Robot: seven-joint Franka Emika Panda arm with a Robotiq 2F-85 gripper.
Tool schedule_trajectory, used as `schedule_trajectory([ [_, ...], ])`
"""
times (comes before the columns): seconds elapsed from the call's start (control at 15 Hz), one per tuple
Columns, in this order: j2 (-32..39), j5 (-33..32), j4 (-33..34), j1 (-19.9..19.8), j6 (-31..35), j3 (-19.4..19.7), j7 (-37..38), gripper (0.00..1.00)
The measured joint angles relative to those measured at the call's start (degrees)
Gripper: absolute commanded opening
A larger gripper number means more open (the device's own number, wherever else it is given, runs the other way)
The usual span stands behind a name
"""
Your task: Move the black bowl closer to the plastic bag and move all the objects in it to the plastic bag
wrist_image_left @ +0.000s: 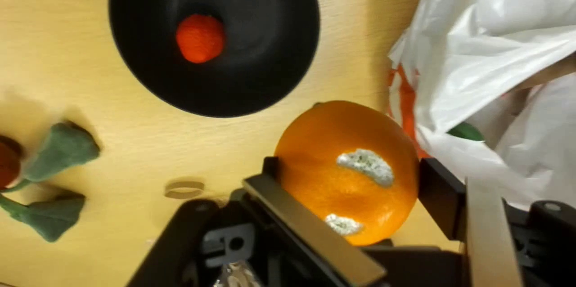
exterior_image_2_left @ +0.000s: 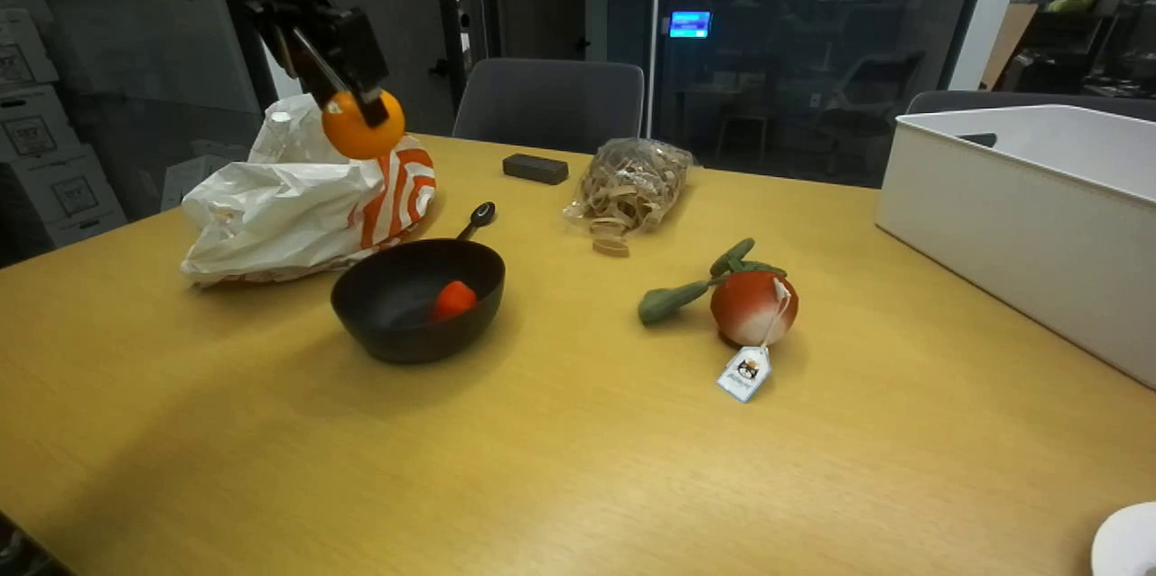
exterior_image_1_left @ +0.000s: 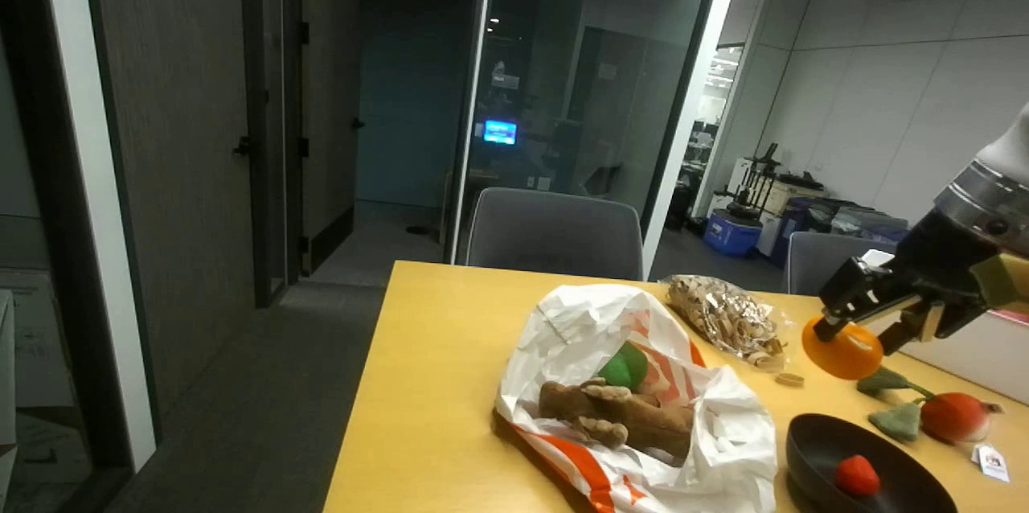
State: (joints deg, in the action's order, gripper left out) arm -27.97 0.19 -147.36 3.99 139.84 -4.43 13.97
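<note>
in the wrist view's lower middle, the gripper [wrist_image_left: 352,182] clasps the orange fruit [wrist_image_left: 345,172]; the red object [wrist_image_left: 200,38] lies in the black bowl [wrist_image_left: 261,64], upper left. best carry the fruit over the plastic bag [wrist_image_left: 468,78] at right, clearing its crumpled rim before letting go.

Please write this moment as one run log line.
gripper: closed on orange, held above table; black bowl: near plastic bag, small red object inside; plastic bag: brown plush-looking object, green object inside
</note>
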Motion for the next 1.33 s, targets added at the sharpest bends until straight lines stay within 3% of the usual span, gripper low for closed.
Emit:
schedule_trajectory([
  [0.4,-1.7,1.9,-0.7,7.8,1.0,-5.0,-3.4,0.53],
  [0.73,1.6,1.2,-0.9,10.4,4.2,-10.0,-4.3,0.53],
  [1.0,6.8,-6.1,-0.3,8.7,12.0,-14.6,-2.6,0.53],
  [1.33,14.7,-20.4,3.7,1.5,16.7,-19.1,5.0,0.53],
])
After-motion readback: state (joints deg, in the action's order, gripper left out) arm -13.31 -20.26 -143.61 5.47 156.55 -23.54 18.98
